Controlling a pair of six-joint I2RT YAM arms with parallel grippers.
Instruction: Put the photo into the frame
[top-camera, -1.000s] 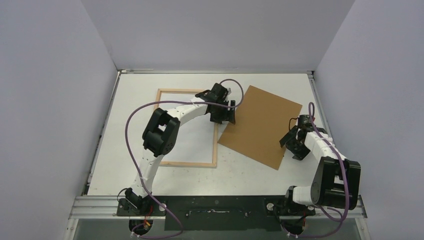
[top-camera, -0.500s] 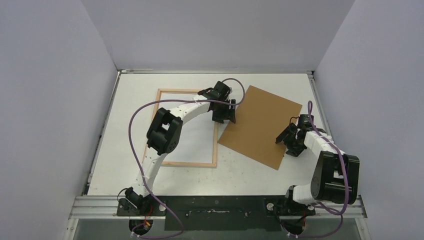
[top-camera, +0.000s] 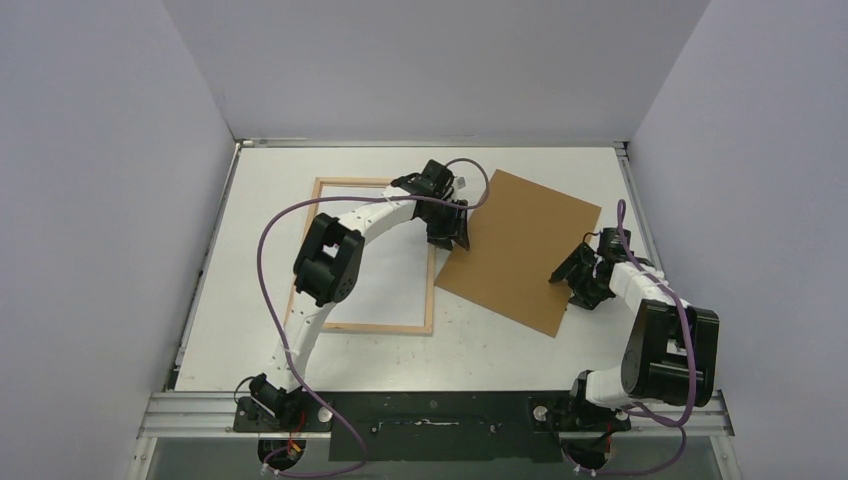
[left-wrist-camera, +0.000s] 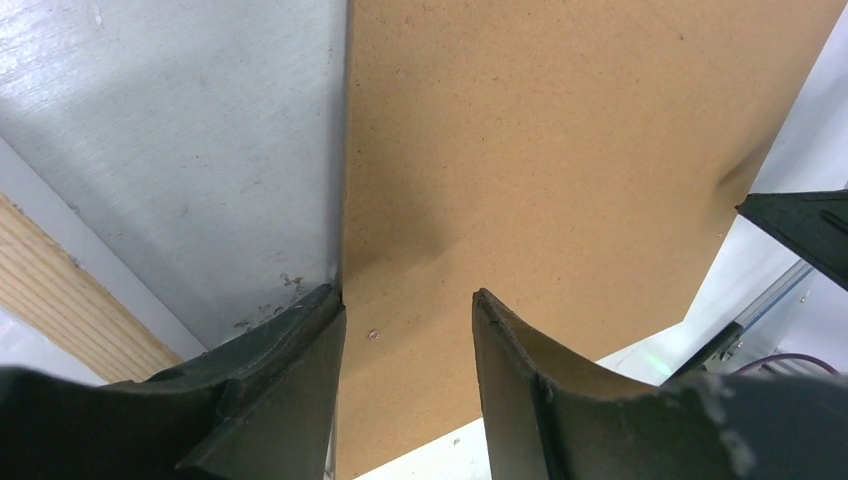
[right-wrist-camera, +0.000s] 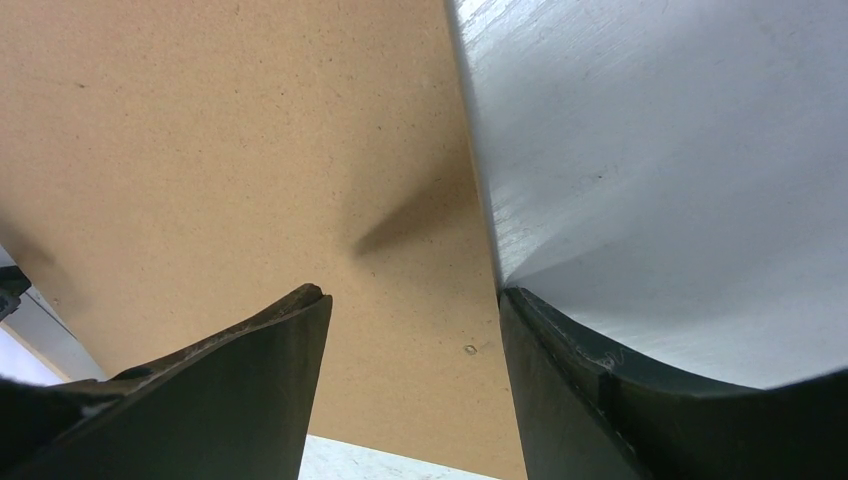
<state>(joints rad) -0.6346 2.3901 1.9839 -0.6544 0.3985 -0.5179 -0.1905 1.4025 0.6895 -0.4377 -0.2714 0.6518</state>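
Flanking brown board, left hand and right hand spread, frame beside left hand.

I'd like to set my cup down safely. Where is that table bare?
Bare table runs along the near side, between the frame, the brown board and the arm bases. A narrower strip lies behind both, by the back wall. The middle is crowded: left hand and right hand flank the board.

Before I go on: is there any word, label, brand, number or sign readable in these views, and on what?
None readable in any view.
The brown board: plain fibre face, no print or sticker.
The frame: bare wood rails, no marking.
The table: only scuffs and specks, no writing.
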